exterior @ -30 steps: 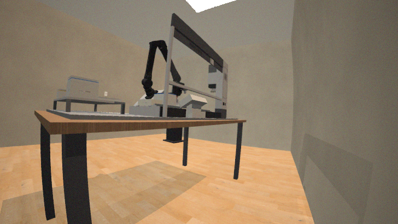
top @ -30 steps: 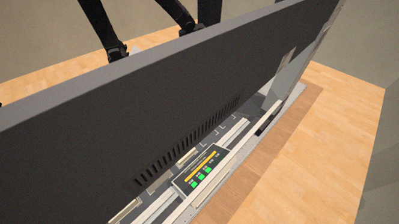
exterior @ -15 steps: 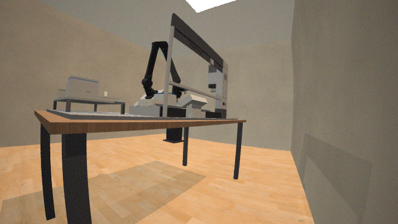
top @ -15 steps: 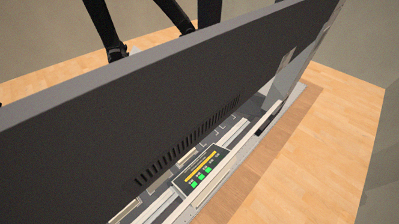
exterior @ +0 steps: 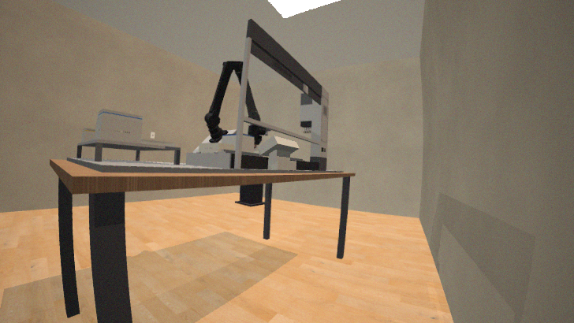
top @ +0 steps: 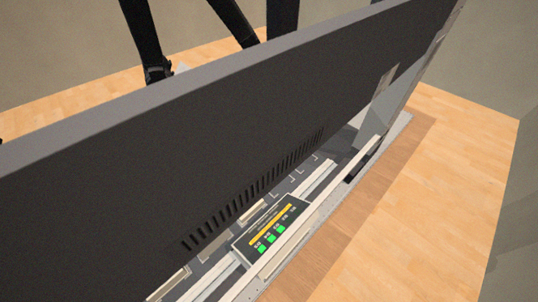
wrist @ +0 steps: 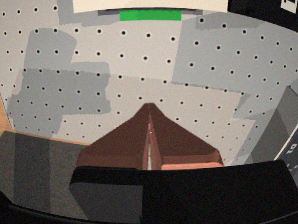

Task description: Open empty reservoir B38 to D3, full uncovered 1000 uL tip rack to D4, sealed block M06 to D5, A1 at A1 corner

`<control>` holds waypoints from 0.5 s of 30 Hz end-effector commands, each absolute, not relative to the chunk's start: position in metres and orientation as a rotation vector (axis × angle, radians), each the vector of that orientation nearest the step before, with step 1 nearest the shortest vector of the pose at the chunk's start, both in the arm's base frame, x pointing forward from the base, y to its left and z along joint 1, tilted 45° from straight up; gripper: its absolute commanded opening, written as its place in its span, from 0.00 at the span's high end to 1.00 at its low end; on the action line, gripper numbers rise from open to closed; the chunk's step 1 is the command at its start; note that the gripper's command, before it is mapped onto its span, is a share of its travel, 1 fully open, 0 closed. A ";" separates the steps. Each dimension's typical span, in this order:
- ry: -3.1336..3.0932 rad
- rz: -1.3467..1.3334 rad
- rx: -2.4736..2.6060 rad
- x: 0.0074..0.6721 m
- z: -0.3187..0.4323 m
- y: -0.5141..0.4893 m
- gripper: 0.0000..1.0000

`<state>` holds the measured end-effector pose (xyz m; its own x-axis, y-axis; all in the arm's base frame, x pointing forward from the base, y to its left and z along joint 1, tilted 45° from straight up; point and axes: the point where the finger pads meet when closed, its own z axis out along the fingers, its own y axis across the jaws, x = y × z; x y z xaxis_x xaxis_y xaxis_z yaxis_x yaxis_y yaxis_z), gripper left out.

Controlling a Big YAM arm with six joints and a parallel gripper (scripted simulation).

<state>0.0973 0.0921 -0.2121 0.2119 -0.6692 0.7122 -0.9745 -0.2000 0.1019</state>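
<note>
My gripper (wrist: 149,110) (exterior: 256,143) is shut, and its brown fingers meet in a point with nothing between them. In the exterior view it hangs low behind the gantry post, beside a pale wedge-topped block (exterior: 281,143). The SHELF (exterior: 128,145) stands far left with a grey box (exterior: 119,124) on it. The deck positions and their labware are hidden behind the gantry.
A big dark gantry panel (top: 180,145) blocks most of the top view; below it a status panel (top: 270,232) shows three green squares. The arm's links (exterior: 218,100) arch over the table (exterior: 160,182).
</note>
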 end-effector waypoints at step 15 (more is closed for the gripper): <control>-1.540 0.717 1.977 0.104 -0.227 0.097 1.00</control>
<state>0.0985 0.0827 -0.2221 0.2103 -0.6705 0.7115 -0.9748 -0.1990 0.1007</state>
